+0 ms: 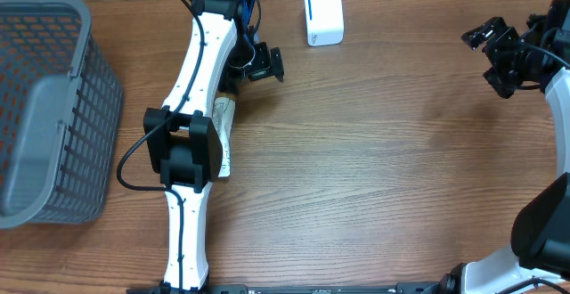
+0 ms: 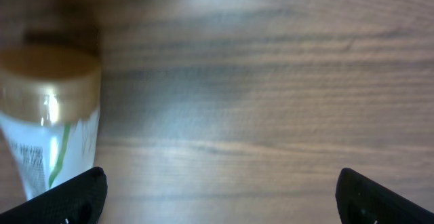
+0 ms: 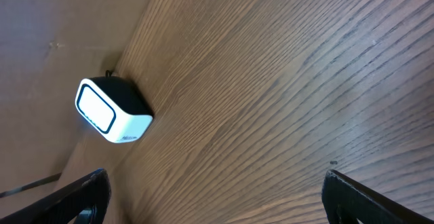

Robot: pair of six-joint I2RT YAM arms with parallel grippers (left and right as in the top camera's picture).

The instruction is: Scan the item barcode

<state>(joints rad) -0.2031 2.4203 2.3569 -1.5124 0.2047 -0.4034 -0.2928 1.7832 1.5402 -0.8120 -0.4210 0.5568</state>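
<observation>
lying on the tabletop [image 1: 374,151], partly hidden under the left arm, the bottle [image 1: 226,142] is not gripped. the left gripper [image 2: 220,197] is held just beside it with jaws spread wide, probably readied for a grasp. the right gripper [image 3: 220,197] is also apart and empty, and is pointed toward the scanner [image 3: 112,112].

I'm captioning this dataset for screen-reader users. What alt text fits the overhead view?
On a wooden table, the left arm stretches over a labelled bottle lying flat, its left gripper open beyond it. A white barcode scanner stands at the far edge, a grey basket sits left, and the right gripper hangs open at right.
</observation>
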